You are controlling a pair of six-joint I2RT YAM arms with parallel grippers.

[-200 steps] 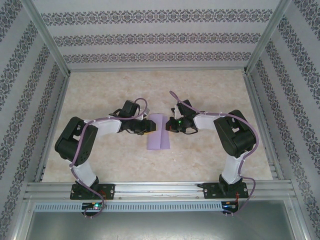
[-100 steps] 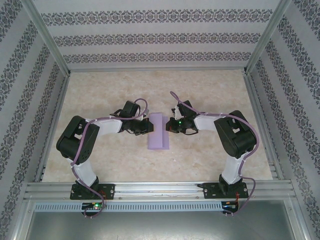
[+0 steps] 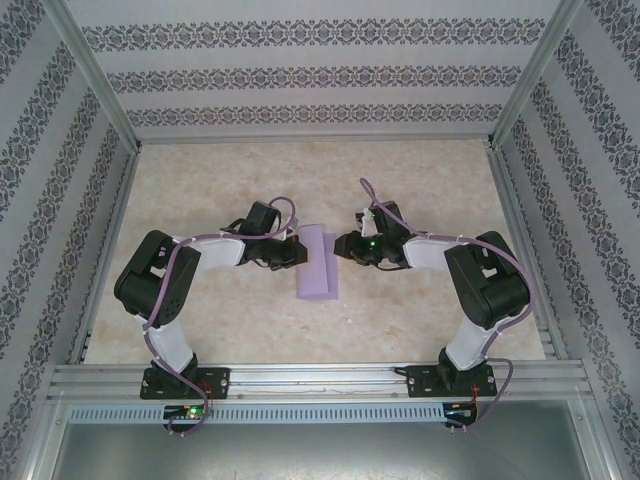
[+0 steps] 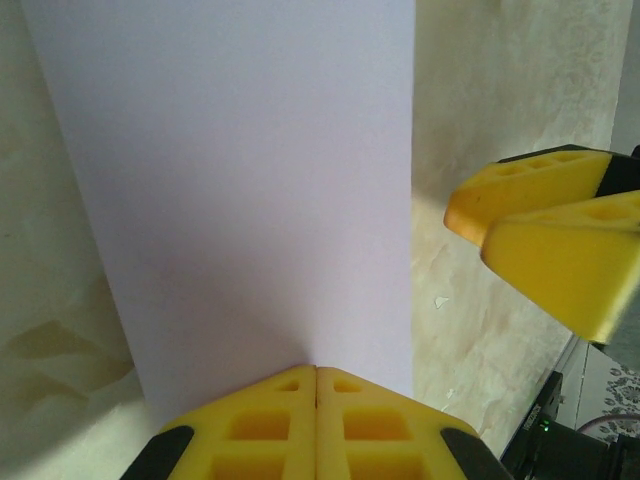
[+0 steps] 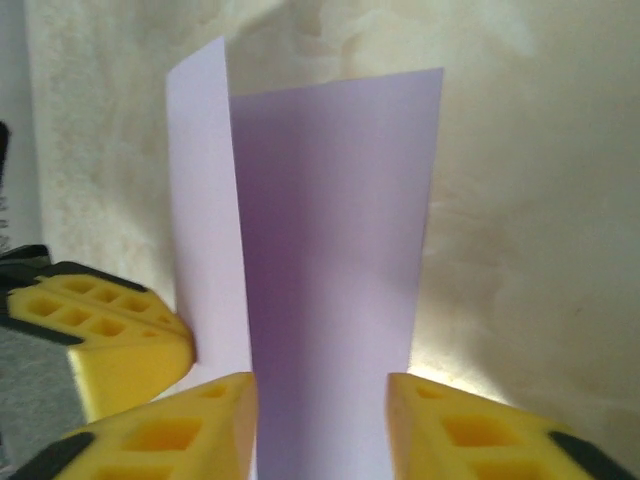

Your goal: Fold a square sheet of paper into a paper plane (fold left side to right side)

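Centrally on the marbled beige surface (image 3: pixel 420 180), the thin lavender-purple square sheet of paper (image 3: pixel 318 265) lies half-folded, long axis 12 to 6 o'clock. Left gripper (image 3: pixel 297 251) at its 9 o'clock edge, pinched closed on it; right gripper (image 3: pixel 342 247) at 3 o'clock, spread wide astride that edge

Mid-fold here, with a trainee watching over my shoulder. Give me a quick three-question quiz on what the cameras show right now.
1. True or false: the right gripper is shut on the lavender sheet.
2. Pick one. The lavender sheet is: A) flat and unfolded; B) folded, with one flap raised; C) crumpled into a ball.
3. Fill in: in the left wrist view, the left gripper has its jaws ____ (open or shut).

Key: 1 false, its jaws stand apart; 2 B; 3 shut.
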